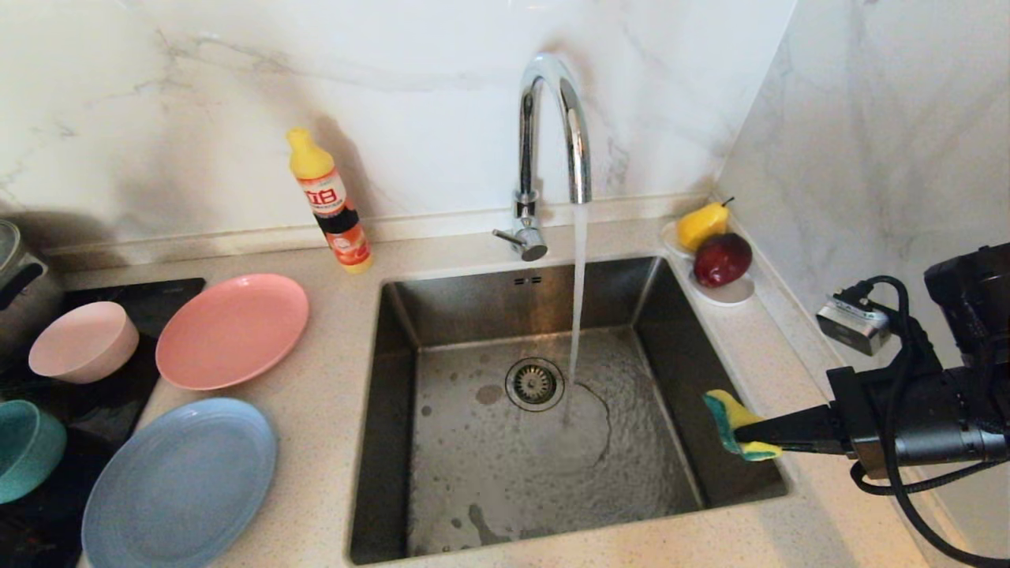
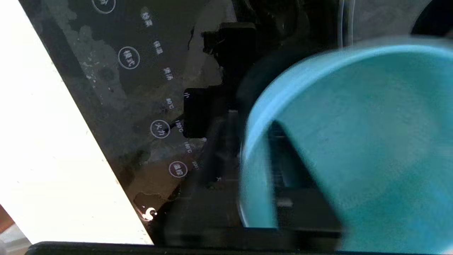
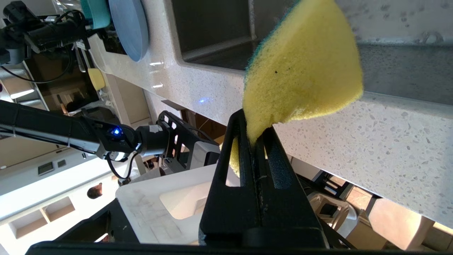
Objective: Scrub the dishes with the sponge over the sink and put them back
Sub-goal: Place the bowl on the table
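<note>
Over the right rim of the sink, my right gripper is shut on the yellow sponge with its green layer; the sponge bulges out past the fingertips of that gripper. The dishes sit left of the sink: salmon plate, pale pink bowl, light blue plate and teal bowl. My left gripper stands astride the teal bowl's rim, one finger inside, one outside. It is slightly open, a strip of wall showing between rim and inner finger.
The chrome tap runs water into the basin. A yellow detergent bottle stands behind the plates. A pear and an apple lie on a white saucer. A steel pot and a black cooktop are far left.
</note>
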Available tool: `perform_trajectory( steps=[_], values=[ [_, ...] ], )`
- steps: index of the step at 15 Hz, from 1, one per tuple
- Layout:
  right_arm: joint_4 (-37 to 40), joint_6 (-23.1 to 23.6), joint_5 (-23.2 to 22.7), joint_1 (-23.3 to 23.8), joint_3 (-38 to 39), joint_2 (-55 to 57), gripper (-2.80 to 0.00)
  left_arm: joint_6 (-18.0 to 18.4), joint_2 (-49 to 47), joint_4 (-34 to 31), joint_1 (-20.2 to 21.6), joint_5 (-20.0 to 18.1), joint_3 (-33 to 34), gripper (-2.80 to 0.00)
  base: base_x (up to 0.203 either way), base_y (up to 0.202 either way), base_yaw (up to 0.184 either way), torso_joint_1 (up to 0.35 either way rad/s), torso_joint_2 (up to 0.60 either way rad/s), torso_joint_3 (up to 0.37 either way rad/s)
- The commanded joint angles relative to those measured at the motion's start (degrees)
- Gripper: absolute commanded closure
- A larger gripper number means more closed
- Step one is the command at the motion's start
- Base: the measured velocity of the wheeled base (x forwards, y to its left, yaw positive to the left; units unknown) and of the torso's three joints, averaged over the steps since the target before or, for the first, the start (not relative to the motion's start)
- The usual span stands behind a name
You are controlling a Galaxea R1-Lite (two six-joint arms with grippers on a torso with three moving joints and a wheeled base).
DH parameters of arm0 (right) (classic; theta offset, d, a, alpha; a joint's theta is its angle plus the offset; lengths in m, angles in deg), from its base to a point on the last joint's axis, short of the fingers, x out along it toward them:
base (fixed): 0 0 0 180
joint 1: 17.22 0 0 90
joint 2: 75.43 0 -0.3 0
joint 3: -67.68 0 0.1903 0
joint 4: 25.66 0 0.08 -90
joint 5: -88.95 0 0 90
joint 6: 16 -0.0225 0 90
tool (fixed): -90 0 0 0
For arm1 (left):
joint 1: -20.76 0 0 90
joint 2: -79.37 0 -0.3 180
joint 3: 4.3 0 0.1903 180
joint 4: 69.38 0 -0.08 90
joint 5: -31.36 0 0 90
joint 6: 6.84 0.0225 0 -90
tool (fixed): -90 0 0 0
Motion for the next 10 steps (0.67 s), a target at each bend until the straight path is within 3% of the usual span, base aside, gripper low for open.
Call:
perform_trajectory(
  steps=[1, 7, 8, 9, 10],
  values=[
    [0.04, -0.13, -0.23, -0.07, -0.19, 0.00, 0.00, -0.19, 1.17, -0.12, 0.04, -0.59, -0.12, -2.80, 0.000, 0.000, 0.000, 0.000, 0.00, 0.000],
    [0.12, -0.13, -0.14, 0.02, 0.09, -0.31, 0.00, -0.30, 9.95, -2.68, 0.22, -4.39, -2.21, -2.80, 0.000, 0.000, 0.000, 0.000, 0.00, 0.000],
    [0.12, -0.13, -0.14, 0.02, 0.02, -0.31, 0.00, -0.26, 12.44, -5.15, 0.17, -5.55, -4.49, -2.42, 0.000, 0.000, 0.000, 0.000, 0.00, 0.000],
    [0.21, -0.22, -0.14, 0.02, -0.11, -0.36, 0.00, -0.21, 14.51, -8.88, 0.06, -6.98, -7.84, 0.00, 0.000, 0.000, 0.000, 0.000, 0.00, 0.000],
    [0.21, -0.22, -0.14, 0.02, -0.11, -0.57, 0.00, 0.01, 15.98, -12.30, -0.34, -8.49, -11.05, 0.00, 0.000, 0.000, 0.000, 0.000, 0.00, 0.000]
  ],
)
